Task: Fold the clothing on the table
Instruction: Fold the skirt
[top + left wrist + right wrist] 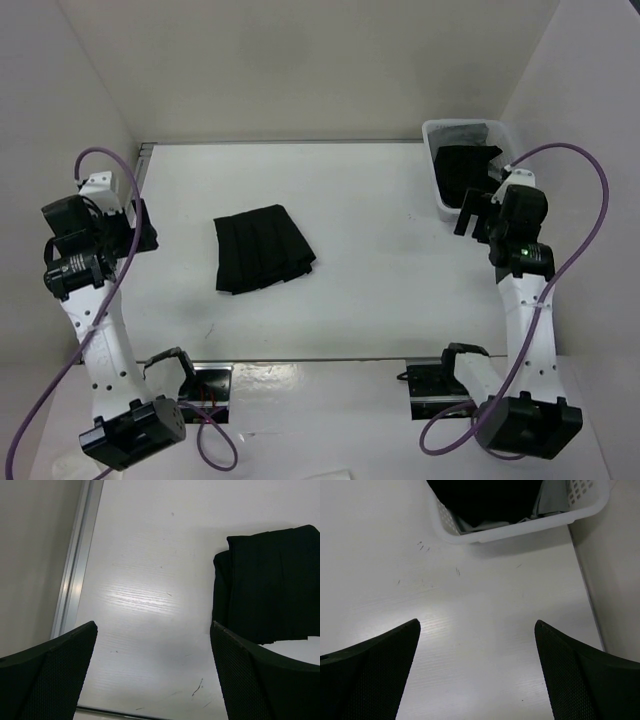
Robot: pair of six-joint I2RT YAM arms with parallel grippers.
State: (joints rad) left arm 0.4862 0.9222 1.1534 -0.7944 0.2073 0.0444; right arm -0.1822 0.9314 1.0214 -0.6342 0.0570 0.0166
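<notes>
A: Where's the clothing got to?

B: The black garment (262, 248) lies flat on the table (380, 220), folded into a rough rectangle, a little off the middle toward nine o'clock. Neither arm is touching it.

A: And the arms?

B: The left gripper (153, 627) hangs over the table's nine o'clock side, near the metal rail (75, 570). Its fingers are spread wide, with only bare tabletop between them. In its own camera the garment shows up at about two o'clock.

A: The right one?

B: The right gripper (477, 625) is out at three o'clock — fingers wide apart too, holding nothing. Just ahead of it, at twelve, is the white bin (520, 530), which stands in the table's corner at roughly one o'clock.

A: Anything in the bin?

B: Dark cloth (465, 170), heaped inside — I can't tell how many pieces. A purple cable (590, 200) loops off each arm.
</notes>
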